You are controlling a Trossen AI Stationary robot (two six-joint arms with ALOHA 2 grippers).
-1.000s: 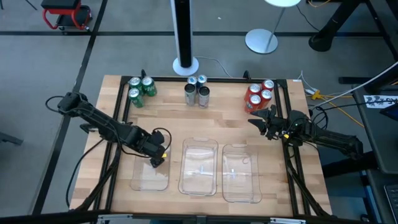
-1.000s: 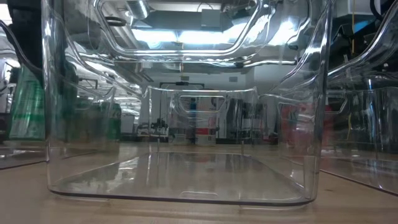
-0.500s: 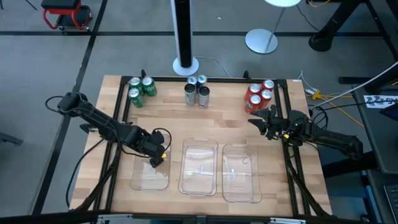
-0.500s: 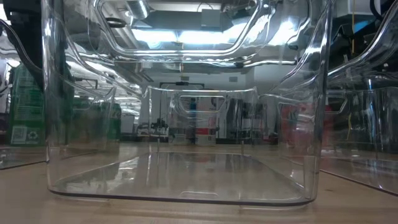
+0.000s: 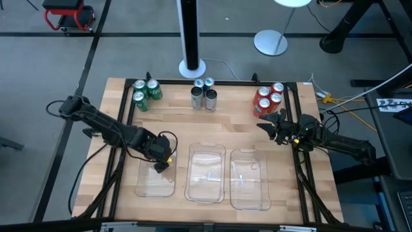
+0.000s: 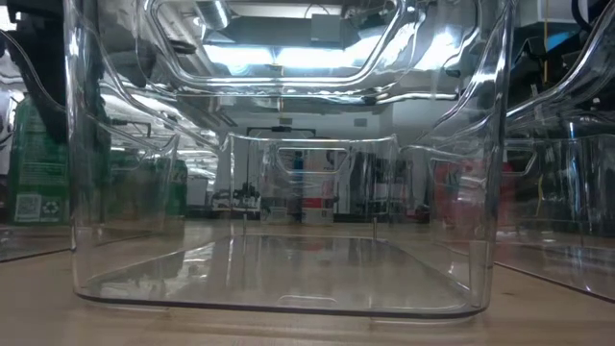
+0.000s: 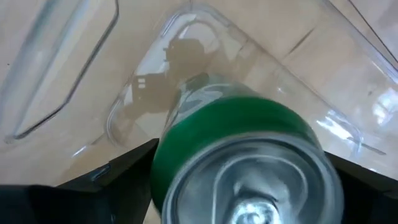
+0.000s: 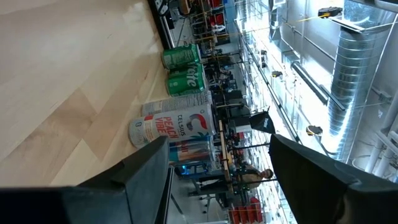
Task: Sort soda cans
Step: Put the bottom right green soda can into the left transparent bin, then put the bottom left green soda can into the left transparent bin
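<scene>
While the left gripper (image 5: 161, 164) grasps a green can (image 7: 239, 158) over the left tray (image 5: 155, 182), thin walls look dentable. Gripping mid-body seems safest. Beside that tray's neighbours, the right gripper (image 5: 266, 124) waits open.

green cans (image 5: 145, 93), silver-grey cans (image 5: 203, 94), red cans (image 5: 268, 98), clear trays (image 5: 206, 172)

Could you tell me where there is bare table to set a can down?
Bare wood runs between the can groups at the back and the three clear trays in front. The back edge is crowded with green cans, silver-grey cans and red cans.
</scene>
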